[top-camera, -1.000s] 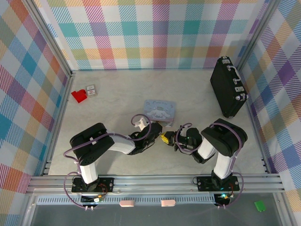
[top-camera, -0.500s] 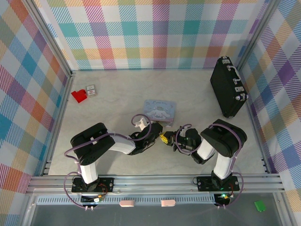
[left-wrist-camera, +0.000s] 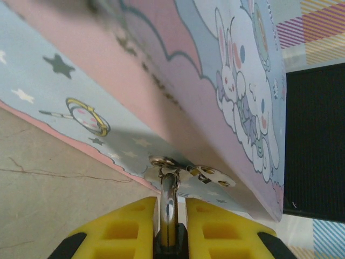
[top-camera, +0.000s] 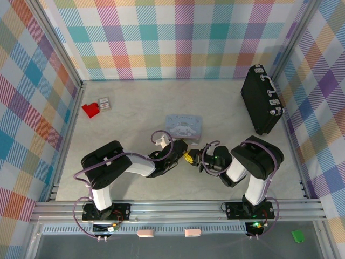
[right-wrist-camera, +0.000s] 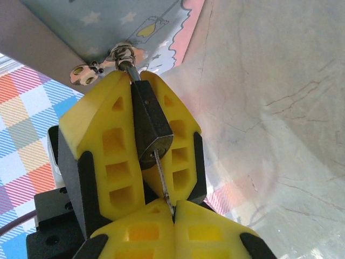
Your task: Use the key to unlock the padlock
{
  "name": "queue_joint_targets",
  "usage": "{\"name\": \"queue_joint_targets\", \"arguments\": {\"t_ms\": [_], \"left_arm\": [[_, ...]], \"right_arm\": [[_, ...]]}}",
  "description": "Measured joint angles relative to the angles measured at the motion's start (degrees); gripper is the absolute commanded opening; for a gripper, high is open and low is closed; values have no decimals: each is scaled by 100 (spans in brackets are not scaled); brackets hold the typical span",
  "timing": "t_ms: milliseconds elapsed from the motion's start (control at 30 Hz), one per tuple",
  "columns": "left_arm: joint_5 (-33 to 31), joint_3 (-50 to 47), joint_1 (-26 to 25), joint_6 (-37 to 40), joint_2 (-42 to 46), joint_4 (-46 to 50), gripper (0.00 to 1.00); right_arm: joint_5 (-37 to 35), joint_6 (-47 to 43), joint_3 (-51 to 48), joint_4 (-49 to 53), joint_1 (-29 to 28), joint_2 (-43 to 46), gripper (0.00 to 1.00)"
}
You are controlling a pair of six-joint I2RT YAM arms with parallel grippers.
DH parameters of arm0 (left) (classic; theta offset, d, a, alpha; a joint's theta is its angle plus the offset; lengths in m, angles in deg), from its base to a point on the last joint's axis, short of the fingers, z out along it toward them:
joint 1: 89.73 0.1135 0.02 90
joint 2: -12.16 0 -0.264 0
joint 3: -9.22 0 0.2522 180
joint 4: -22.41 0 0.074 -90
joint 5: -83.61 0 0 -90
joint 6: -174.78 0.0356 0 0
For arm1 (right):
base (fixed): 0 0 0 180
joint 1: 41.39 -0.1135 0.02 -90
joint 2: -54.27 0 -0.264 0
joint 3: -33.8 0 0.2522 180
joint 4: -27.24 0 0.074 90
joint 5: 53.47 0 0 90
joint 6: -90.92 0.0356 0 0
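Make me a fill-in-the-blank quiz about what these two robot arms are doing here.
The padlock hangs on the hasp of the pastel cartoon ___.
The left gripper is shut on the ___.
The right gripper pinches the ___.
The briefcase is coloured ___.
Missing words: tin; padlock; key; black.

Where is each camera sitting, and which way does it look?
Top: fixed high at the near edge, looking down at the table; left arm and right arm show.
Left wrist: on the left arm, facing the tin; left gripper pinching the padlock shows.
Right wrist: on the right arm, facing the left gripper; right gripper holding the key shows.
Shared: both wrist views show the padlock and tin.
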Motion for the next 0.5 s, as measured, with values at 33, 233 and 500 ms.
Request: {"name": "queue_joint_targets", "arguments": {"t_ms": [33,233,500], "left_arm": [[7,0,0,0,0,-26,0],[52,-57,-11,0,0,-48,0],[50,-85,-55,0,0,-55,0]], "right_arm": [[70,-13,-2,-15,44,-4,0],[356,-153,-48,-269,170,-258,0],[417,-332,-164,-374,275,-306,0]]}}
